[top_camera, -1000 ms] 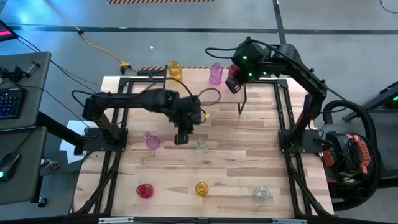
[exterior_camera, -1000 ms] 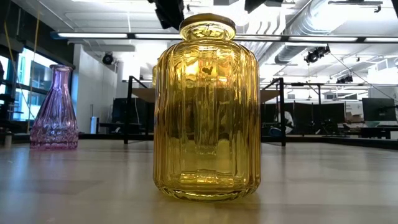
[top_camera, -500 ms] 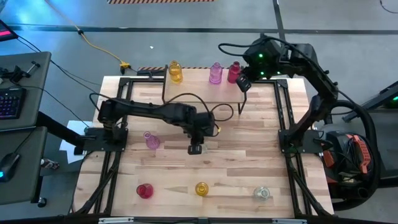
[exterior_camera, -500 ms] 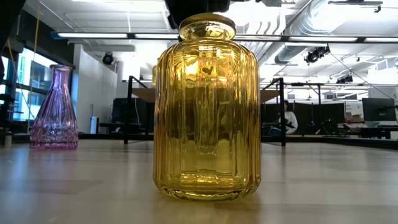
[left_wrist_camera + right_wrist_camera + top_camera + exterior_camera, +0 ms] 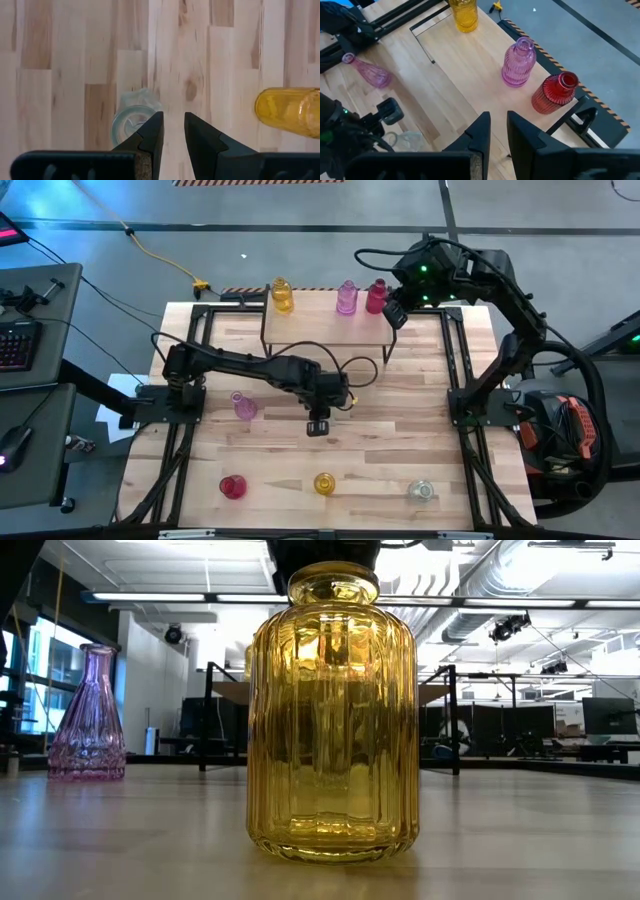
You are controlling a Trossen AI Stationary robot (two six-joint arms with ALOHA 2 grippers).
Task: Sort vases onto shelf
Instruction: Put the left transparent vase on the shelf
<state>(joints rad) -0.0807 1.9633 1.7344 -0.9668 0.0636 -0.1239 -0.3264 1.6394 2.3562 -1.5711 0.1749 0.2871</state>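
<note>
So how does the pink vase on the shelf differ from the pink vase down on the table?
The pink vase on the shelf is a ribbed, squat bottle with a short neck; the pink vase on the table is slimmer and tapers into a long narrow neck. The first stands on the shelf beside the red vase; the second stands on the tabletop, apart from the others. Both are upright, translucent pink glass, and untouched by either gripper.

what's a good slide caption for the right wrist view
Right gripper above the shelf holding yellow, pink and red vases.
</note>
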